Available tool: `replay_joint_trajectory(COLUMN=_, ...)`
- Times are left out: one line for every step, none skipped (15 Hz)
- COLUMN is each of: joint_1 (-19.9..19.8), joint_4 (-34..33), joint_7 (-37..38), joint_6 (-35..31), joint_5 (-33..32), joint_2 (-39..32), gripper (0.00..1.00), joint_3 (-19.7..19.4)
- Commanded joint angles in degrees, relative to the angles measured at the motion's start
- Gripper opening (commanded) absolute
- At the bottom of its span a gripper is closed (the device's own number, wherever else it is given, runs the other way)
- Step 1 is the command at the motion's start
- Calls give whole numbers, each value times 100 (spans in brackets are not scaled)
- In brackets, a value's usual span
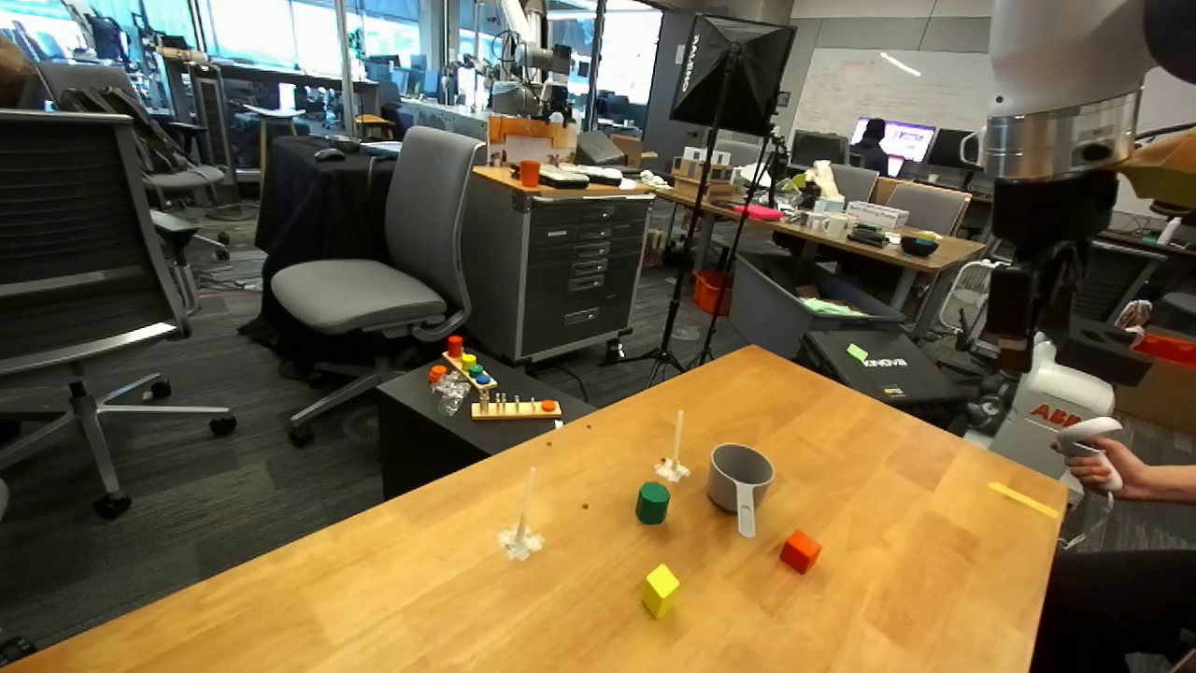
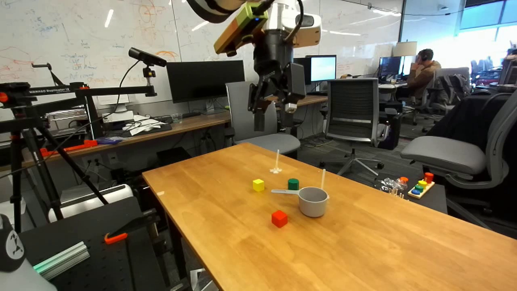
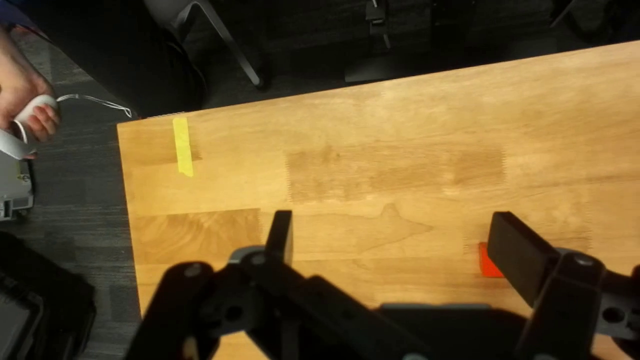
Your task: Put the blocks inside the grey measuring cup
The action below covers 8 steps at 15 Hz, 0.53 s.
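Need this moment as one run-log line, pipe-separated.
hand: open, empty, above table | red block, yellow block, green block: on table, outside cup | cup: upright | placed: none

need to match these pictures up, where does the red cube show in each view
In an exterior view: red cube, low, right of centre, below and right of the cup.
In an exterior view: red cube, low, just right of centre, left of the cup.
In the wrist view: red cube, right side, below mid-height, partly hidden by the end effector.
Shared landmark: the table, in all three.
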<state>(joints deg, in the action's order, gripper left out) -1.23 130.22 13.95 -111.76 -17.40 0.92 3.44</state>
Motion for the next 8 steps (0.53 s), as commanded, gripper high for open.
replay_joint_trajectory(joint_1=332, joint_4=-307, joint_7=-128, joint_6=1, joint_5=342, joint_2=-366, gripper=100, joint_3=115)
replay_joint_trajectory(joint_1=425, joint_4=-364, joint_7=-167, joint_6=-1, joint_5=485, joint_2=-477, gripper=100, joint_3=156)
replay_joint_trajectory(joint_1=499, joint_4=-430, joint_7=-305, joint_6=21, joint_5=730, joint_2=-601, gripper=100, joint_3=192)
replay_joint_trajectory(joint_1=567, joint_4=-489, joint_7=-351, joint_6=40, joint_5=843, joint_2=-727, gripper=100, joint_3=226)
replay_joint_trajectory(joint_1=616, joint_4=-581, joint_7=-554, joint_6=57, joint_5=1052, joint_2=-873, gripper=100, joint_3=255)
replay_joint_trajectory(joint_1=647, joint_4=-662, joint_7=-759, joint_6=88, joint_5=1218, joint_2=-988, gripper=100, joint_3=276)
replay_joint_trajectory(joint_1=682, joint_4=-769, joint_7=-898, joint_6=113, joint_5=1232, joint_2=-1146, gripper=100, joint_3=293)
replay_joint_trajectory(joint_1=707, joint_4=-855, joint_7=-972, joint_6=153, joint_5=1255, joint_2=-1257, gripper=100, joint_3=293)
